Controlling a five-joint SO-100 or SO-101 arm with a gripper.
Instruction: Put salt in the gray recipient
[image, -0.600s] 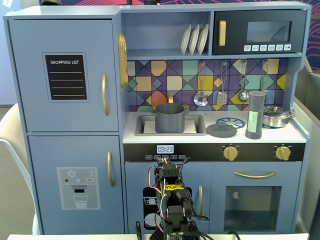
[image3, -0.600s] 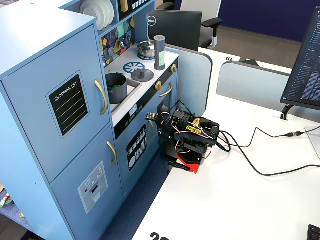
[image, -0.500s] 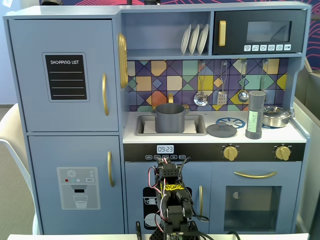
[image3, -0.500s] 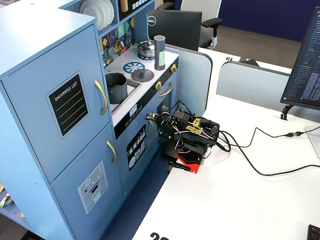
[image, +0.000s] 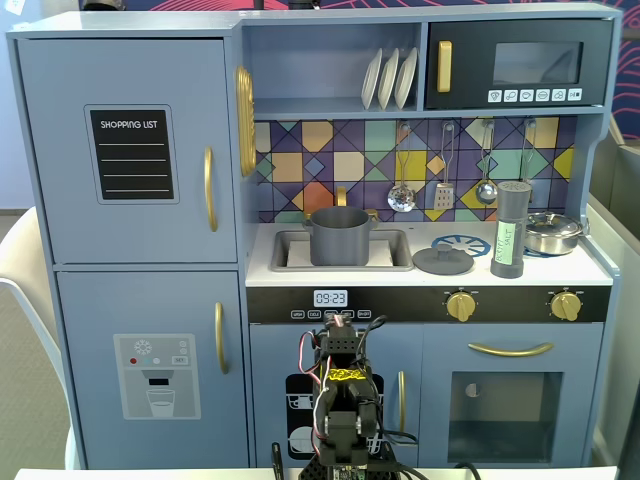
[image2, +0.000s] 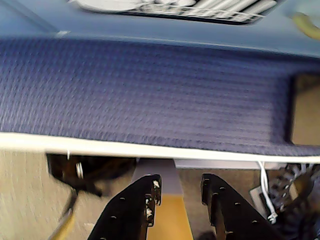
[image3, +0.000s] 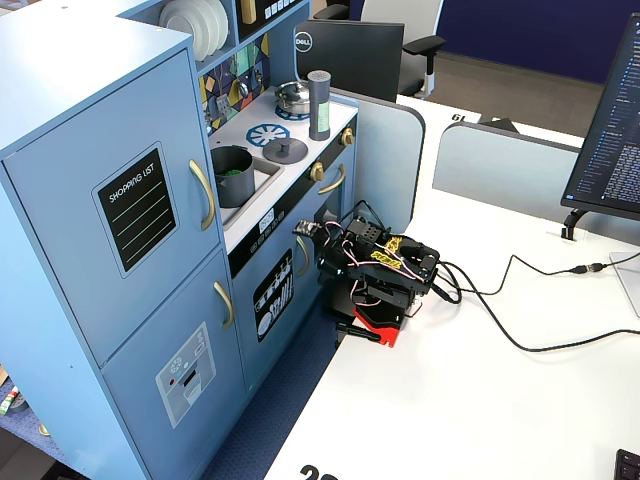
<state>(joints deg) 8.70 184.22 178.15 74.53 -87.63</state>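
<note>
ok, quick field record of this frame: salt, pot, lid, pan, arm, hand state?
salt: shaker upright on the stovetop, right of the lid, left of the pan; untouched
pot: gray pot standing in the sink, open; something green inside in a fixed view
lid: flat gray lid on the counter between sink and shaker
pan: shiny steel pan at the stove's far right
arm: folded low on the table in front of the kitchen, far from the counter
hand: hand empty, fingers slightly apart, pointing down at the floor
task: not started
</note>
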